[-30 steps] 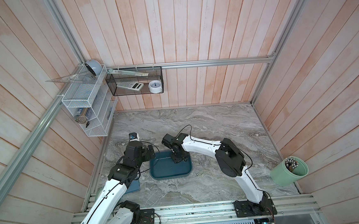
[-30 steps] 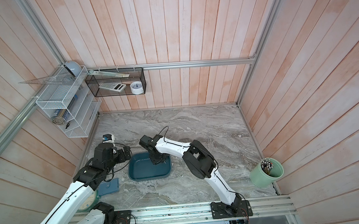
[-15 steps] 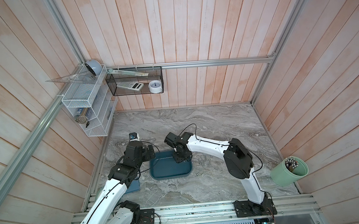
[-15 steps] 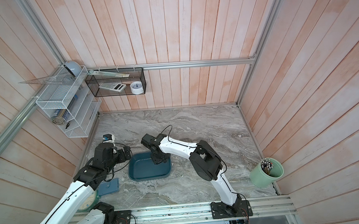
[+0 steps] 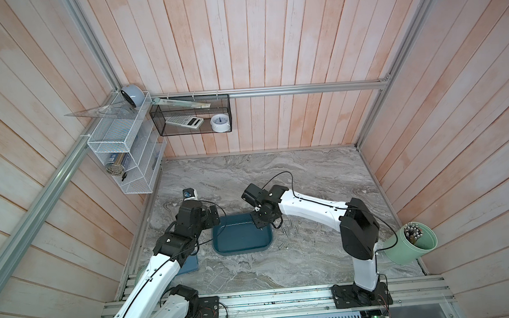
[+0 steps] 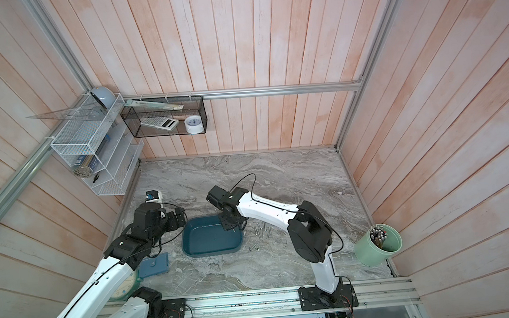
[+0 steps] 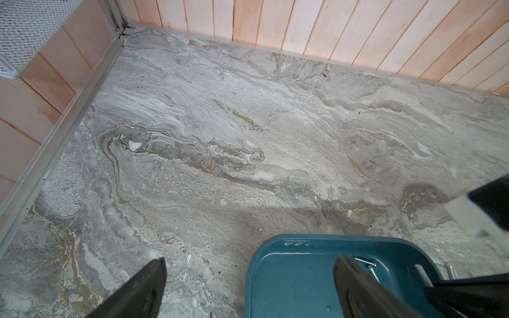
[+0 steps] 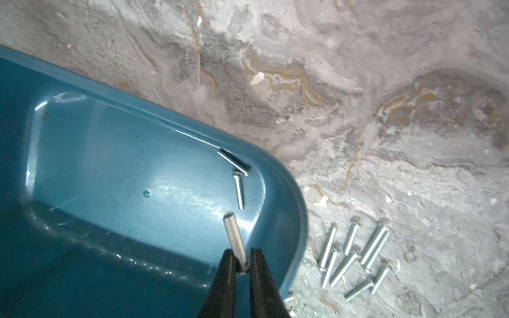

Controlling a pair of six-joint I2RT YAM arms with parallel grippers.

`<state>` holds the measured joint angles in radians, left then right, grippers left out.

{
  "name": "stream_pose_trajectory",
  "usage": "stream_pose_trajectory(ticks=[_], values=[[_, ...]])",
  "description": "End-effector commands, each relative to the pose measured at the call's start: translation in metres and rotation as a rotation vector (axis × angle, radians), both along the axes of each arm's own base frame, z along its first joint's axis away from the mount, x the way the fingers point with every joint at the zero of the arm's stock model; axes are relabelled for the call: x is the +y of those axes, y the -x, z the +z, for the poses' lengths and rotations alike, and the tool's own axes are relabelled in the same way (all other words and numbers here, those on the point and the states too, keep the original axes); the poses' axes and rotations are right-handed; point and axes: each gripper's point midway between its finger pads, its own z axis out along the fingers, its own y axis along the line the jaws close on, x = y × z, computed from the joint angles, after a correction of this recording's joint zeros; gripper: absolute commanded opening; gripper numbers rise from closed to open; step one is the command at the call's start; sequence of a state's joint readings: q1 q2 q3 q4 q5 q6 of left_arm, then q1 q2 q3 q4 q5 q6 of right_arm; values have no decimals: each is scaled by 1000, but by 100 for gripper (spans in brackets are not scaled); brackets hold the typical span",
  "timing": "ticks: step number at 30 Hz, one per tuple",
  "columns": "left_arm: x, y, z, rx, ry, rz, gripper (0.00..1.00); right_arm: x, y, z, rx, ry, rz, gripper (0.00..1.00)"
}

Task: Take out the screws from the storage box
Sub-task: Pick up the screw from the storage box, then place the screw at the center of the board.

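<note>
Right gripper (image 8: 242,261) clamped on screw (image 8: 234,236) near one end, shaft over storage box (image 8: 289,198) corner. Judged light, stiff, slick, roll-prone: pinch mid-shaft. Left gripper (image 7: 250,260) jaws wide apart, empty.

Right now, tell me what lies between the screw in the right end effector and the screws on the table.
Only a corner wall of the storage box, then bare table; the right wrist view shows it.
</note>
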<state>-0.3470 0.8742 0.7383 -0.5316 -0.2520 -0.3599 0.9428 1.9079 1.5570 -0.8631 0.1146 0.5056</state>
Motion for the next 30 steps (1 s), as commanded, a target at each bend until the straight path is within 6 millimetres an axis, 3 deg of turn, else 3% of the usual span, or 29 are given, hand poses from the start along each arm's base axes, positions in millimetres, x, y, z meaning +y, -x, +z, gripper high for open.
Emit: stream_pose_trajectory(ticks=[1, 7, 10, 18, 30], values=[[3, -2, 8, -23, -1, 17, 100, -33, -12, 17, -41, -35, -106, 7], [2, -3, 7, -19, 1, 12, 100, -94, -10, 1, -9, -9, -232, 7], [2, -3, 7, -17, 0, 12, 100, -107, -3, -13, 30, 43, -241, 8], [3, -3, 6, -12, -4, 16, 100, -108, 16, -59, 156, 90, -249, 8], [1, -4, 4, -7, 0, 11, 100, -108, 29, -80, 230, 141, -238, 13]])
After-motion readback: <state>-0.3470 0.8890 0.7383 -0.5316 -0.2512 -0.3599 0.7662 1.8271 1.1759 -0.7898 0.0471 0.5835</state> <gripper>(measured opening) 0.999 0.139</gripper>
